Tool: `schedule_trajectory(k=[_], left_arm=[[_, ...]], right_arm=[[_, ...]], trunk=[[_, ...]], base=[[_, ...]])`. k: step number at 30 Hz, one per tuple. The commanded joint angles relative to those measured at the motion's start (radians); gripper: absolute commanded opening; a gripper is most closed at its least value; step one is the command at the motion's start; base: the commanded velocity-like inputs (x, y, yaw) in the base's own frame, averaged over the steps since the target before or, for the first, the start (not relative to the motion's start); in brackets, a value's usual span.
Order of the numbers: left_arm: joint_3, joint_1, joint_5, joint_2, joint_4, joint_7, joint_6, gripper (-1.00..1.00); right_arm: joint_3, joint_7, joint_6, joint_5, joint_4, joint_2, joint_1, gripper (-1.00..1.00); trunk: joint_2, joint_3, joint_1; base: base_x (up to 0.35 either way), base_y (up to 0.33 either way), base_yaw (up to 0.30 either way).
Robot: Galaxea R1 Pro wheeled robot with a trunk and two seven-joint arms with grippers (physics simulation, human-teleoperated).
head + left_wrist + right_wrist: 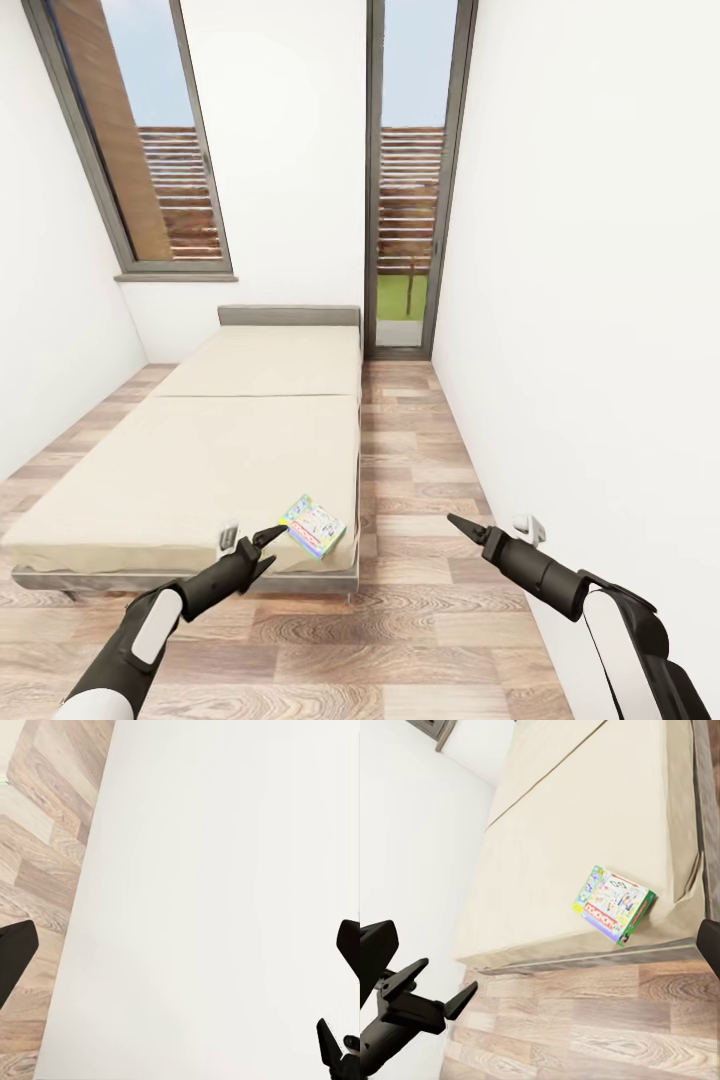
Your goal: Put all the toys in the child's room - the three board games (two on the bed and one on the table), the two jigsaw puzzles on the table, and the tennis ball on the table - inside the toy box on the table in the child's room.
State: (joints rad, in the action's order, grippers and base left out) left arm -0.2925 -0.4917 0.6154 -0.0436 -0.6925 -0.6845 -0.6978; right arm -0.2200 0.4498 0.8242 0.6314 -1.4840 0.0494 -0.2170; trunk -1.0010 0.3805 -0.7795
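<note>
A colourful board game box (315, 527) lies flat on the near right corner of the beige bed (200, 450); the right wrist view shows the box (613, 904) too. My left gripper (268, 537) hovers just left of the box, close to the mattress edge, open and empty. Its fingers (15, 952) stand wide apart against the white wall. My right gripper (462, 527) hangs over the wooden floor to the right of the bed, open, its fingers (375, 949) spread and empty.
A strip of wooden floor (420, 470) runs between the bed and the white right wall (600, 350). A glass door (405, 200) stands at the far end, and a window (150, 150) is on the left.
</note>
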Motion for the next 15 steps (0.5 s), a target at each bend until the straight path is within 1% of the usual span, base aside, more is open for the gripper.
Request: schedule_trajectory(k=[1,4,7,8,12,15], left_arm=[[-0.001,-0.001,0.014,-0.007,0.000,-0.014,-0.009,1.00],[-0.001,-0.001,0.041,-0.026,0.001,-0.046,-0.016,1.00],[-0.001,-0.001,0.055,-0.044,0.001,-0.066,-0.021,1.00],[0.000,-0.001,0.061,-0.057,0.002,-0.074,-0.023,1.00],[0.000,0.001,0.067,-0.077,0.002,-0.083,-0.027,1.00],[0.000,0.002,0.069,-0.085,0.002,-0.086,-0.030,1.00]], right_arm=[[-0.001,0.004,0.006,-0.001,0.001,0.000,-0.001,1.00],[-0.001,0.002,0.005,-0.002,0.003,0.000,-0.001,1.00],[0.000,0.001,0.005,-0.003,0.004,0.000,-0.001,1.00],[0.001,0.000,0.005,-0.003,0.004,0.000,-0.001,1.00],[0.000,0.001,0.006,-0.004,0.005,0.000,-0.001,1.00],[-0.003,0.001,0.007,-0.004,0.005,0.002,-0.001,1.00]], trunk=[[-0.008,0.004,-0.004],[-0.029,0.014,-0.016],[-0.050,0.023,-0.027],[-0.057,0.026,-0.031],[-0.085,0.039,-0.046],[-0.106,0.048,-0.058]], base=[[0.000,0.000,0.000],[0.000,0.000,0.000],[0.000,0.000,0.000],[0.000,0.000,0.000],[0.000,0.000,0.000],[0.000,0.000,0.000]])
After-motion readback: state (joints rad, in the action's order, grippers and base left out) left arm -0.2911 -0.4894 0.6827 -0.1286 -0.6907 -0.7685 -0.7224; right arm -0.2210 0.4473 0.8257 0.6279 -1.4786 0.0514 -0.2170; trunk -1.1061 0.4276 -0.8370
